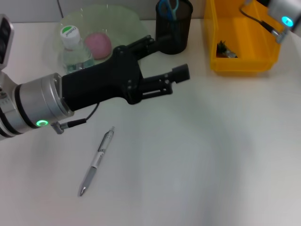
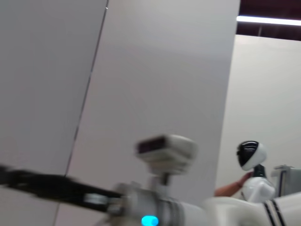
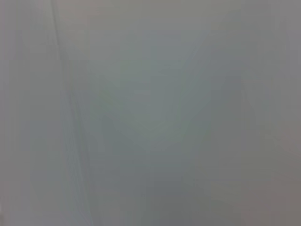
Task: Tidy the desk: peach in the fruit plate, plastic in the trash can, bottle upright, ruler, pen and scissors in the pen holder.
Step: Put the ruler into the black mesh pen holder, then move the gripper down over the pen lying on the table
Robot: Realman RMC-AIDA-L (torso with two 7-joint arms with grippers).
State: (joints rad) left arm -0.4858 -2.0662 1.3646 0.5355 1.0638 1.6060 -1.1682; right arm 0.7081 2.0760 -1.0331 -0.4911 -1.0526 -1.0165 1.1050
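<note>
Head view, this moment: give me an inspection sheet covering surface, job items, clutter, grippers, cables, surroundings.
Surface: white desk, pale and plain.
Job items: peach in the green plate; bottle upright beside the peach; scissors standing in the black holder; pen lying flat on the desk; yellow bin with a dark scrap inside. Ruler: nothing seen.
Clutter: nothing seen.
Grippers: left gripper open, above the desk near the holder; right arm over the bin's far corner, gripper out of view.
Cables: thin black lead at the left wrist; another at the right arm.
Surroundings: left wrist view shows a wall and a white robot farther off.
</note>
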